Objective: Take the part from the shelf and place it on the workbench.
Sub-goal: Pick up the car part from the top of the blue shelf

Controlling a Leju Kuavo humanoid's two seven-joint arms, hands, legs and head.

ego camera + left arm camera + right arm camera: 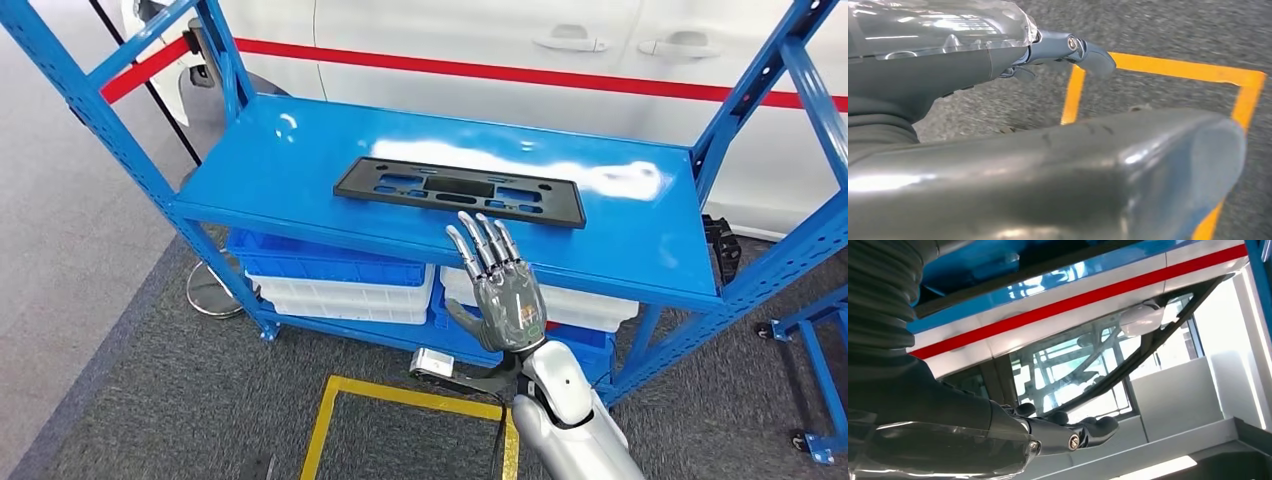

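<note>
the black part [460, 190] lies flat on the blue shelf [640, 240], in front of a white car [480, 40]. the right hand [500, 290] hovers just before the shelf's front edge, fingers straight and slightly apart, holding nothing. the left hand [998, 165] hangs over grey floor [1173, 30] with yellow tape [1198, 72], empty.

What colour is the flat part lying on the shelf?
The part is black, lying on the blue shelf; the head view shows it best.
</note>
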